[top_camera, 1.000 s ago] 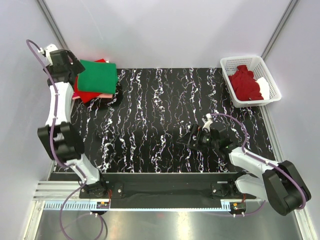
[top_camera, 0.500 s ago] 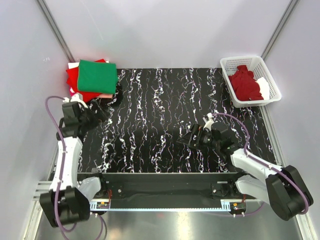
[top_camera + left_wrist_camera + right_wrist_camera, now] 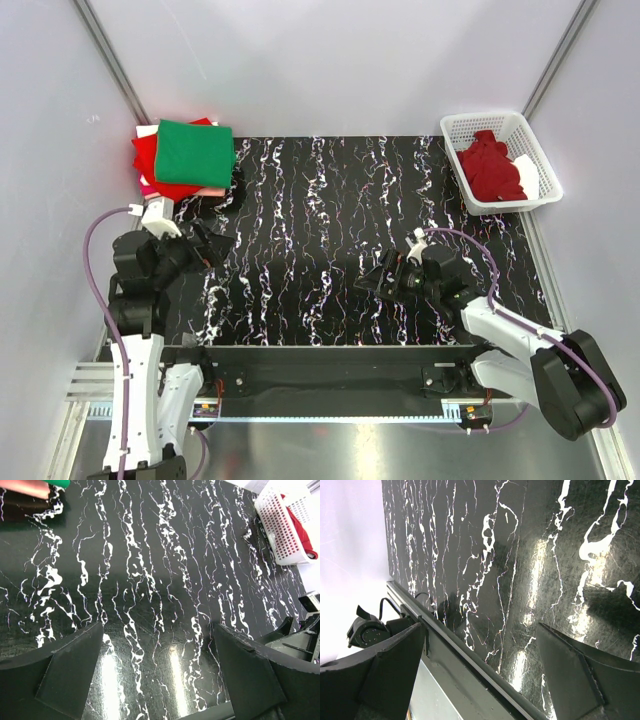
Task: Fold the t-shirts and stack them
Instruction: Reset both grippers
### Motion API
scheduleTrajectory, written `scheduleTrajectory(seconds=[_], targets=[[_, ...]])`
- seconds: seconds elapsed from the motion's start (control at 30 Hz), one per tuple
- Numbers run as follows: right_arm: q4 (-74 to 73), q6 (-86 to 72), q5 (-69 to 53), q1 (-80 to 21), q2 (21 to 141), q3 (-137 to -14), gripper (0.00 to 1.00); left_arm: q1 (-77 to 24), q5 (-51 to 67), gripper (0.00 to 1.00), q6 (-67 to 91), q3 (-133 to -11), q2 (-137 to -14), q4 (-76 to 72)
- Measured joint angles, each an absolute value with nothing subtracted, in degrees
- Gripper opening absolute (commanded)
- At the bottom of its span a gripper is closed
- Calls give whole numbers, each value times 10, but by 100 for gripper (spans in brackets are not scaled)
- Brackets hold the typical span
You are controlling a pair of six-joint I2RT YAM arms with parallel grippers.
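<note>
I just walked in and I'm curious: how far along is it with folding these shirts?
Done: at the far left corner, a folded green tee tops a red tee and a pink edge. In hand: nothing; the left fingers and right fingers are open and empty above the table. Left: a crumpled dark red tee and a white tee lie in the basket.
</note>
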State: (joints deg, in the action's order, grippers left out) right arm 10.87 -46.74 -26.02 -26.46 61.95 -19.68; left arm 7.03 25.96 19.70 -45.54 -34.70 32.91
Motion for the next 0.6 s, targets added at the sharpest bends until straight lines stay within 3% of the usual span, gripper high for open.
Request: scheduleTrajectory(seconds=[0.6], targets=[[88, -468, -245, -265, 611, -197, 100, 66, 274, 99, 196, -444, -343, 328]])
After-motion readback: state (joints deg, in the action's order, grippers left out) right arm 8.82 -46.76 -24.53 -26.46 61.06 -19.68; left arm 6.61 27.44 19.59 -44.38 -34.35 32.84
